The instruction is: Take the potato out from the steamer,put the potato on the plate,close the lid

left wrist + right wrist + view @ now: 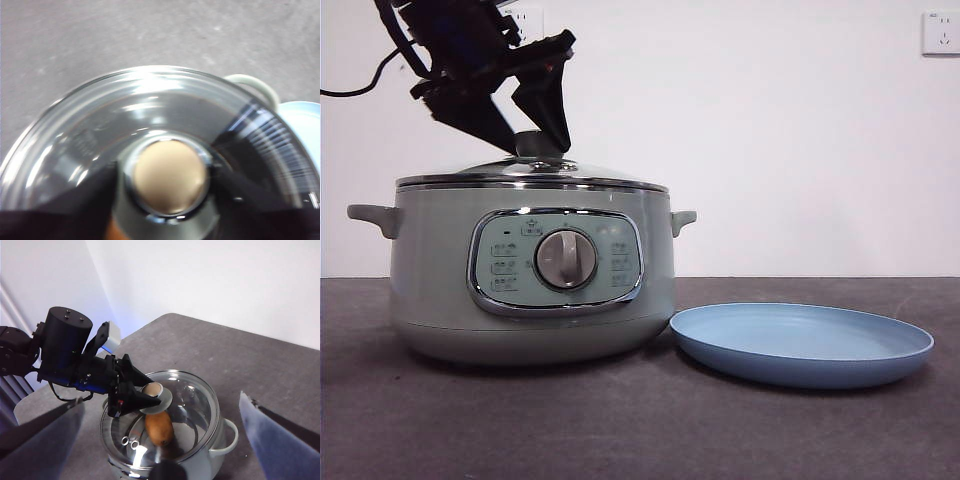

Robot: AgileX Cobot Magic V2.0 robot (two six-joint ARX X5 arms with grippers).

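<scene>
Potato [159,428] inside steamer [440,290], seen through glass lid [90,130] — lid seated on rim, so nothing reachable yet. Left gripper [538,140] straddles knob [170,176], jaws either side; whether clamped, cannot tell. Plate [802,345] just beside pot, ready to receive. Right gripper [160,440] waits above — jaws wide apart.

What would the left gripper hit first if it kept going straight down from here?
The lid's knob, already sitting between the left gripper jaws; just below is the glass lid, with the potato underneath it.
</scene>
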